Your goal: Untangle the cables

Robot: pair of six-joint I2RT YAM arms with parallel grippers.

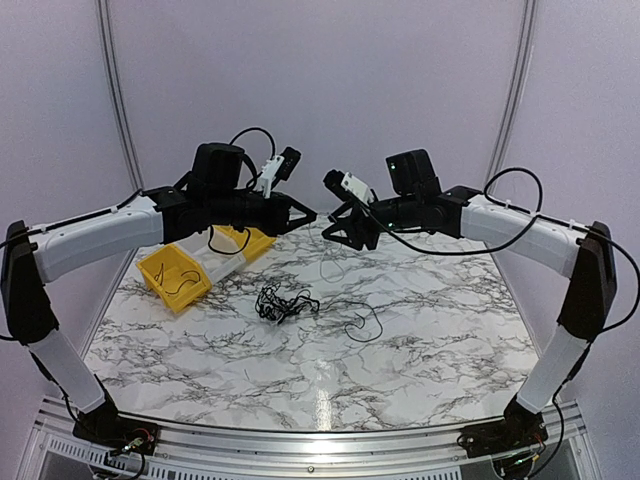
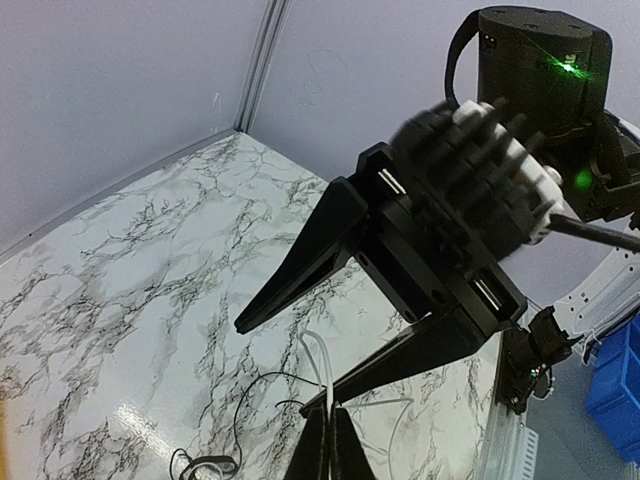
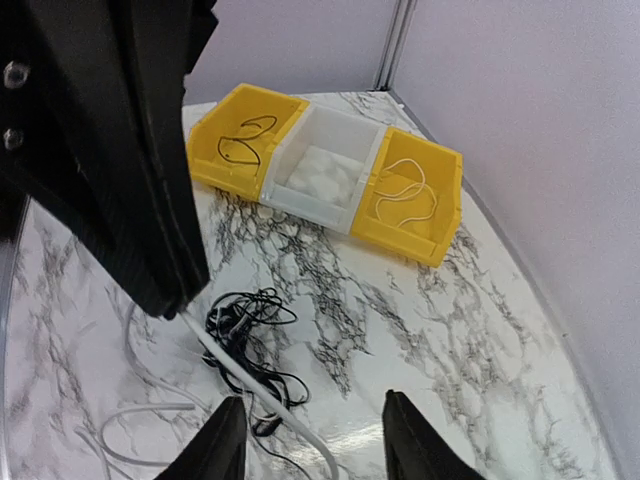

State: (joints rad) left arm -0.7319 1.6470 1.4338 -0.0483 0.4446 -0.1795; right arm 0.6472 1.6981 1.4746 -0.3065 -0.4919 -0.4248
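A clump of thin black cables (image 1: 283,302) lies on the marble table; it also shows in the right wrist view (image 3: 245,335). One more black wire (image 1: 365,322) lies loose to its right. My left gripper (image 1: 310,216) is raised above the table and shut on a white cable (image 2: 325,375) that hangs down in loops (image 1: 327,255). In the left wrist view its fingertips (image 2: 331,425) pinch that cable. My right gripper (image 1: 330,230) is open and empty, facing the left one closely, its fingers (image 2: 300,275) spread beside the white cable (image 3: 265,385).
A row of bins stands at the back left: a yellow bin (image 3: 245,125) with a black wire in it, a white bin (image 3: 325,170), and a yellow bin (image 3: 440,230) with a white wire. A rail runs along the table's front edge.
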